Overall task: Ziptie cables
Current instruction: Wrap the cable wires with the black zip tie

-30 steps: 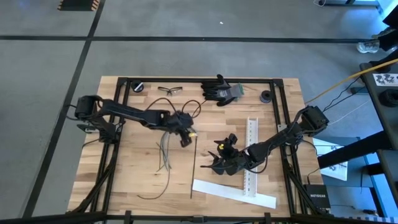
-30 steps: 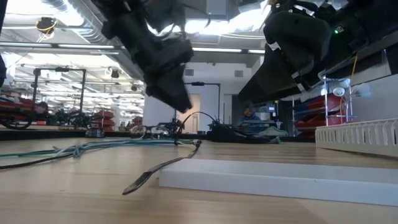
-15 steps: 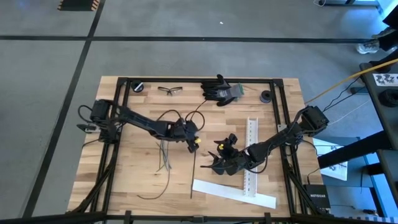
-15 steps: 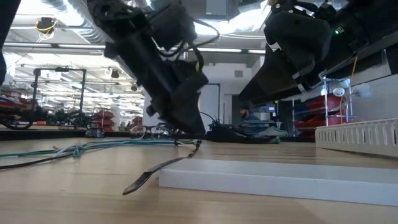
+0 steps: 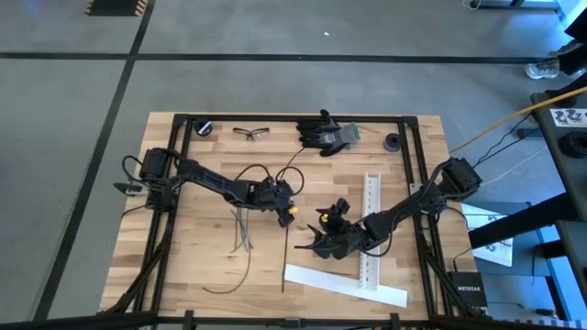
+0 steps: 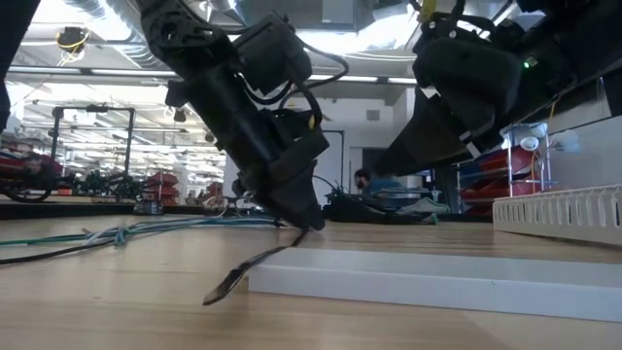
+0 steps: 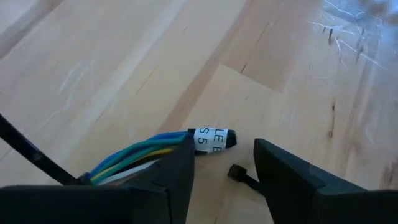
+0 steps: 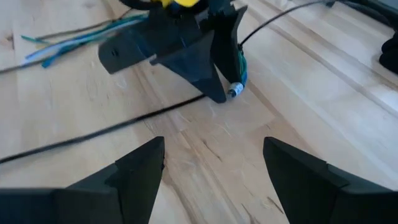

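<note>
The left gripper (image 5: 286, 212) stands tip-down near the middle of the table (image 5: 211, 266), fingers parted, straddling the head end of a straight ziptie (image 5: 284, 261) that runs toward the near edge. The cables (image 5: 242, 227) lie loose just beside it, toward the left edge. The right gripper (image 5: 321, 240) hovers close by with its fingers apart and nothing between them. A white slotted strip and a plain white one lie at the near right. Gloves (image 5: 326, 133) and safety glasses (image 5: 250, 133) rest along the far edge.
</note>
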Tool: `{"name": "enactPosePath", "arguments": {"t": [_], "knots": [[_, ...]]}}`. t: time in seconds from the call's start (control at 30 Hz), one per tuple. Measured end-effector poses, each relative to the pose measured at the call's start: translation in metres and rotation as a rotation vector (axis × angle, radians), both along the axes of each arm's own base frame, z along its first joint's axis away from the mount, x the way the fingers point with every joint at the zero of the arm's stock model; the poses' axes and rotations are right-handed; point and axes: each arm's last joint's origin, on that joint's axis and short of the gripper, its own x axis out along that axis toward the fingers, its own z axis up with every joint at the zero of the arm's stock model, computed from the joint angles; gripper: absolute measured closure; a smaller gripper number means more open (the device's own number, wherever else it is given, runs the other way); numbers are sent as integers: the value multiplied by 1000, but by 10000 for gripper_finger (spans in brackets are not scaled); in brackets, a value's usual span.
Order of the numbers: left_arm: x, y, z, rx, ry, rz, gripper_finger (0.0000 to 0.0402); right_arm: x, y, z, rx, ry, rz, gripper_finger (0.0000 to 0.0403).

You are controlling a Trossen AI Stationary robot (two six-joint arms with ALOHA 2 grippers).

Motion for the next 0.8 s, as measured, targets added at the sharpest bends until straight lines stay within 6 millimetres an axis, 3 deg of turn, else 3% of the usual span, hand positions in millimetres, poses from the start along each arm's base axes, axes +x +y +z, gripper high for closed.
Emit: {"name": "enactPosePath", "arguments": {"t": [0.1,0.3,0.47,0.8], "knots": [[-1,0,-1,12,23,-15,281,0,0,0,7,-2,4,143],[-1,-8,-1,51,32,-87,384,0,0,0,5,-2,5,143],[-1,-15,5,81,12,-160,398,0,0,0,4,-2,5,143],[-15,-31,81,271,-167,-375,401,0,0,0,-2,2,11,143]]}}
